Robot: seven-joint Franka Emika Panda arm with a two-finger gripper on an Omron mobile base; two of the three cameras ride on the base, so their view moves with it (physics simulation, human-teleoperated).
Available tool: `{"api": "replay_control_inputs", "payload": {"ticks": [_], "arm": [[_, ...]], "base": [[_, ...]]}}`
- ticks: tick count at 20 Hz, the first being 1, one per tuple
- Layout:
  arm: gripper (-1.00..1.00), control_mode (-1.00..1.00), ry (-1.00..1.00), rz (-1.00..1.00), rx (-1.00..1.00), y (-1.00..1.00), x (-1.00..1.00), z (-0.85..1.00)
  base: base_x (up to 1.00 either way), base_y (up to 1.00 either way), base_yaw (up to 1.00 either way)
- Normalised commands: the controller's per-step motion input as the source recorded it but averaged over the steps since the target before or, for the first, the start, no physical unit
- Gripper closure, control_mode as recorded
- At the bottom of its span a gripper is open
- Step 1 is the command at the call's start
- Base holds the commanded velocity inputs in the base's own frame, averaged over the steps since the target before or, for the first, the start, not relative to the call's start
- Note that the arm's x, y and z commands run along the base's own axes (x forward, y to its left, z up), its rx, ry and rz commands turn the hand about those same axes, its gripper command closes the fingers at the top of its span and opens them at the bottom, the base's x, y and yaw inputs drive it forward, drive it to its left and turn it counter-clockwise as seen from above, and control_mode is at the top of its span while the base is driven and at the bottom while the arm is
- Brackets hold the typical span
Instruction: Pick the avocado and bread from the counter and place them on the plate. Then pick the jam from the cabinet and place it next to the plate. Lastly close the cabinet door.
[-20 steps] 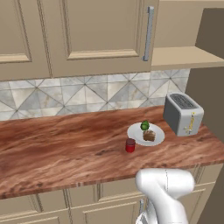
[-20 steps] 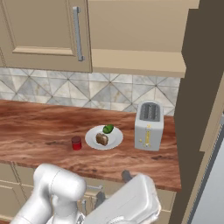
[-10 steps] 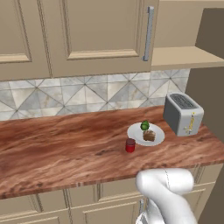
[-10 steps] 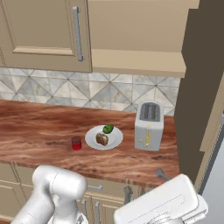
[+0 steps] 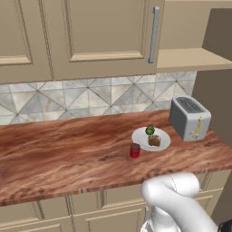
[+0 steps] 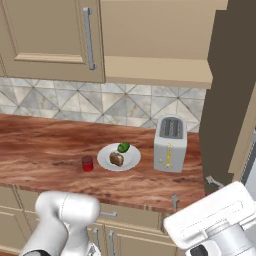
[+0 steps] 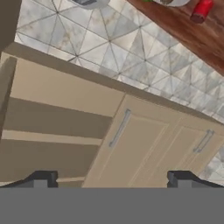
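Observation:
The white plate (image 5: 161, 141) (image 6: 131, 160) lies on the counter (image 5: 68, 154) (image 6: 40, 145) left of the toaster. On it sit the green avocado (image 5: 150, 130) (image 6: 123, 147) and the brown bread (image 5: 154, 140) (image 6: 116, 159). The red jam (image 5: 135, 150) (image 6: 87, 163) (image 7: 201, 11) stands on the counter just left of the plate, apart from it. The cabinet door (image 5: 108, 36) (image 6: 50, 35) (image 7: 135, 153) with its grey bar handle lies flat against the cabinet front. My gripper (image 6: 194, 191) (image 7: 110, 179) is open and holds nothing, low in front of the counter's right end, looking up at the door.
A grey toaster (image 5: 189, 118) (image 6: 170, 145) stands right of the plate. Right of the door is an open beige shelf (image 5: 190, 59) (image 6: 155, 70) (image 7: 57, 122). A dark tall panel (image 6: 232, 75) bounds the counter on the right. Drawers with grey handles (image 6: 107, 214) sit below.
My hand has swung to the right in the right base view, toward the counter's right end. The plate, the food, the jam and the door have stayed put.

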Motion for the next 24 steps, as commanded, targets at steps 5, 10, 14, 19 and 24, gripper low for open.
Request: {"api": "replay_control_inputs", "payload": {"ticks": [5,10,14,19,24], "arm": [[-1.00,-1.00,0.00,0.10,0.17,-0.58,0.37,0.00],[-1.00,-1.00,0.00,0.09,0.15,-0.52,0.29,0.00],[-1.00,-1.00,0.00,0.09,0.14,-0.48,0.26,0.00],[-1.00,-1.00,0.00,0.08,0.13,-0.37,0.31,0.00],[-1.00,-1.00,-0.05,0.04,0.06,-0.12,0.44,0.00]], "base": [[0.00,0.00,0.00],[0.00,0.00,0.00],[0.00,0.00,0.00],[0.00,0.00,0.00],[0.00,0.00,0.00]]}}
